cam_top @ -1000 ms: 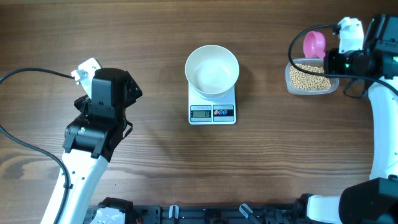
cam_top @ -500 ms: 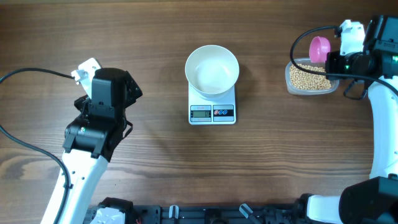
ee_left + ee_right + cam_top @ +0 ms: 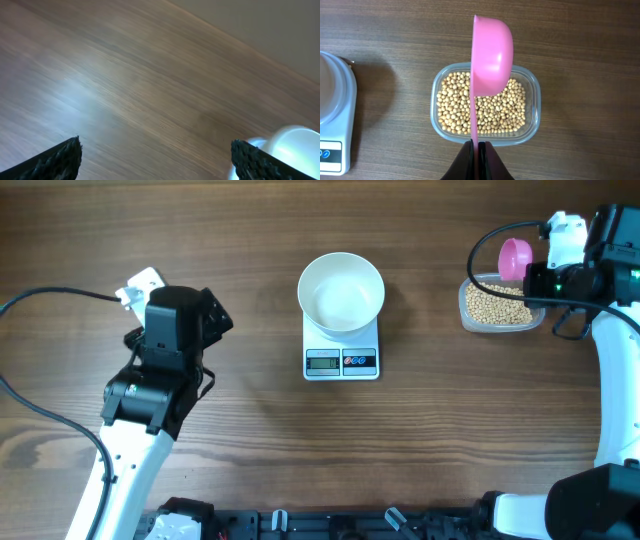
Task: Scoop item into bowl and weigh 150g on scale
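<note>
Your right fingers (image 3: 466, 162) are closed on the thin handle of the pink scoop (image 3: 492, 50). The handle runs straight out from between them, and the two dark tips are pressed against it from either side. In the right wrist view the scoop's cup sits at the far end of that handle, turned on its side so the rounded back bulges to the right. It hangs over the clear plastic tub (image 3: 436, 125). The beans (image 3: 490, 112) lie in the tub directly ahead of your right fingers, just beyond the tips and under the handle. You cannot tell from these views whether the cup touches the beans or only hovers above them.

From overhead, the tub sits at the right side of the counter (image 3: 250, 450), well apart from the scale (image 3: 341, 360) at the centre. The bowl (image 3: 341, 292) stands on the scale's platform with its white inside showing. The display on the scale's front edge is too small to read. In the right wrist view, a corner of the scale shows at the left edge, beside the tub but not touching it.

Your left fingers (image 3: 60, 160) are spread wide with only bare counter between them, holding nothing. That arm hangs over the left side of the counter, well away from the scale. The bowl shows only as a blurred white shape at the lower right of the left wrist view, beyond the right-hand tip.
</note>
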Controlling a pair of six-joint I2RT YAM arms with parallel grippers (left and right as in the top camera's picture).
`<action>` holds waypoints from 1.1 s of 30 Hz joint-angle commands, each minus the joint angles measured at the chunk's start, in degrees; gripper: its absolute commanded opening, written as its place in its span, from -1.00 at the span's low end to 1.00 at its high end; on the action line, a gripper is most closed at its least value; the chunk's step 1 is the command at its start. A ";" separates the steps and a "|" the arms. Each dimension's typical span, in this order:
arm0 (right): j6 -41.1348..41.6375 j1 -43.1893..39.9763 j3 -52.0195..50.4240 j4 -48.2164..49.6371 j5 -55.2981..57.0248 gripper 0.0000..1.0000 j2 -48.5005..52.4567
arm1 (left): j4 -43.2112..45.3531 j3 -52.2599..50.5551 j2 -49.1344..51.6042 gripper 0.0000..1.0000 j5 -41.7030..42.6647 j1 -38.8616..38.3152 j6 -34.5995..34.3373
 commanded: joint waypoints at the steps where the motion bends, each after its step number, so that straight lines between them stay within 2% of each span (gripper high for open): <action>1: 0.83 0.11 0.07 0.20 0.96 -0.91 0.76 | 1.20 -0.02 0.17 1.00 19.78 0.37 3.45; 3: 0.83 0.11 0.07 0.24 0.96 -0.91 0.76 | 1.11 -0.02 0.17 1.00 31.52 0.37 11.80; 4: 0.81 0.11 0.07 0.66 0.96 -0.91 0.76 | 0.04 -0.02 0.17 1.00 41.70 0.37 20.00; 5: 0.81 0.11 0.07 1.03 0.96 -0.91 0.76 | -1.22 -0.02 0.17 1.00 47.01 0.37 24.20; 7: 0.79 0.11 0.07 2.49 0.96 -0.92 0.76 | -4.00 -0.02 0.17 1.00 50.34 0.37 27.04; 10: 0.85 0.11 0.07 5.11 0.94 -0.91 0.76 | -8.50 -0.02 0.17 1.00 43.28 0.39 27.08; 13: 0.90 0.13 0.07 6.25 0.92 -0.91 0.76 | -8.94 -0.02 0.17 1.00 37.33 0.37 27.10; 16: 0.94 0.11 0.07 6.03 0.92 -0.91 0.76 | -8.72 -0.02 0.15 1.00 39.89 0.37 29.09; 18: 0.90 0.13 0.07 5.60 0.92 -0.91 0.76 | -8.76 -0.02 0.15 1.00 49.29 0.46 38.82; 19: 0.90 0.13 0.07 5.22 0.92 -0.91 0.76 | -8.76 -0.02 0.15 1.00 51.39 0.57 40.33; 21: 0.90 0.11 0.07 4.39 0.92 -0.91 0.76 | -9.35 -0.02 0.20 1.00 52.00 1.05 40.44; 25: 0.87 0.13 0.07 3.41 0.92 -0.91 0.76 | -10.91 -0.04 0.50 1.00 47.65 1.51 40.39; 33: 0.90 0.13 0.07 2.95 -2.51 -0.91 0.76 | -9.38 -0.04 0.50 1.00 47.32 1.51 40.39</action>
